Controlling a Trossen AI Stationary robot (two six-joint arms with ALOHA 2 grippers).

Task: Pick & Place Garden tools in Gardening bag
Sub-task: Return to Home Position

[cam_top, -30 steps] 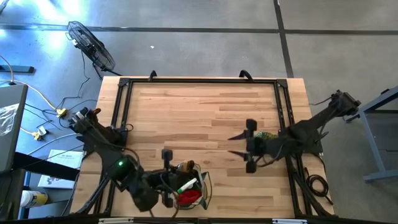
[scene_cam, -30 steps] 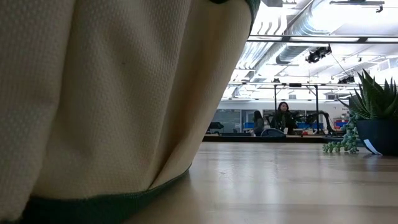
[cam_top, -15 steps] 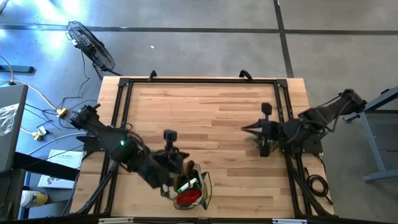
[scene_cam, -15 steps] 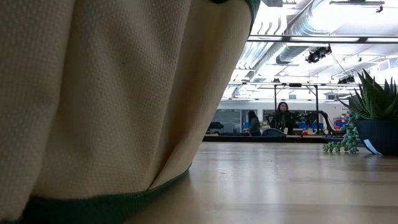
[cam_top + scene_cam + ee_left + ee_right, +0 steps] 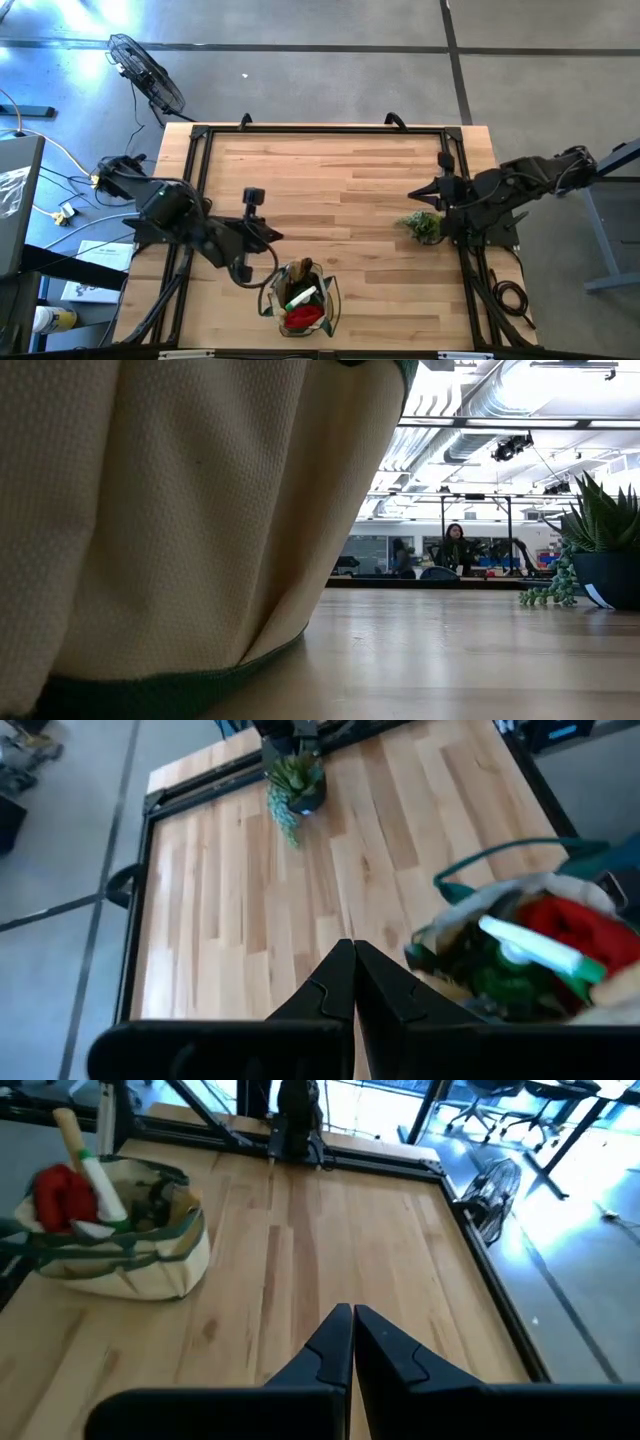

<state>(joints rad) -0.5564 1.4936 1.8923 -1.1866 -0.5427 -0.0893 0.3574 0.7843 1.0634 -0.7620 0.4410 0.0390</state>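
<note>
A: Where do we find the bag [image 5: 130, 1267]?
B: We find it upright on the worktop [image 5: 320, 170], at the 6 o'clock edge in the high view. A red cloth [image 5: 303, 317], a green item [image 5: 301, 297] and a wooden handle [image 5: 301, 268] stand out of its mouth.
A: What state do we record for the left tool [image 5: 352, 948]?
B: Closed: fingers pressed together, gripping nothing. It hangs over the worktop near the bag, at the bag's 11 o'clock, apart from it.
A: And the right tool [image 5: 352, 1312]?
B: Also closed and empty. We locate it at the 3 o'clock edge, with the plant [image 5: 424, 224] just at its 7 o'clock, well apart from the bag.
</note>
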